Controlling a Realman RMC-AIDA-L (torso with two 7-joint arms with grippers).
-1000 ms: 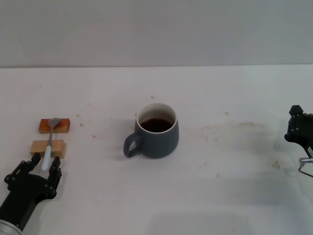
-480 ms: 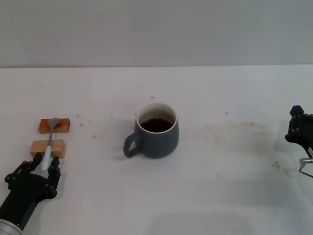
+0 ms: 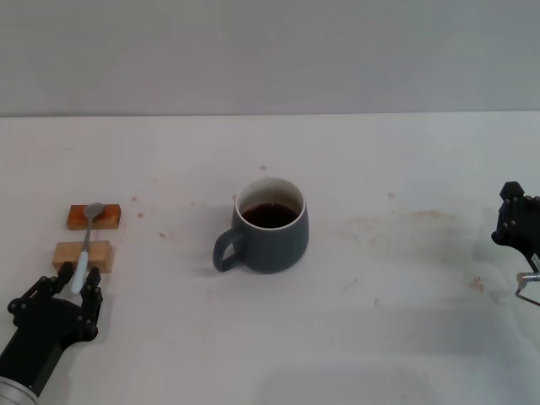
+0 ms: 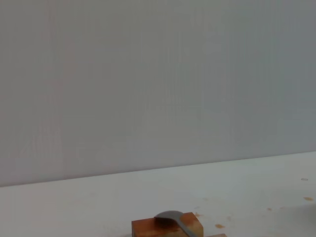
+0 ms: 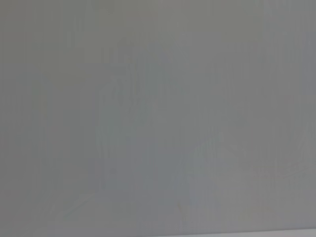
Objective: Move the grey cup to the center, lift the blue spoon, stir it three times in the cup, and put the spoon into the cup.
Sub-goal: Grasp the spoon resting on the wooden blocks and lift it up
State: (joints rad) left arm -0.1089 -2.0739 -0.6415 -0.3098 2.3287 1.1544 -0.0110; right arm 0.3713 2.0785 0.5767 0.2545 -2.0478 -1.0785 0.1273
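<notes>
Reaching in low at the table's near-left corner, the left gripper has its dark fingers spread to either side of the blue spoon handle tip — not visibly clamped on it. That spoon bridges two wooden blocks; closing off-centre could tip it off them or skid a block. The grey cup, holding dark liquid, already stands mid-table and could slosh if knocked. The right gripper is parked at the right edge; it is shut, holding nothing. No writing is readable anywhere.
</notes>
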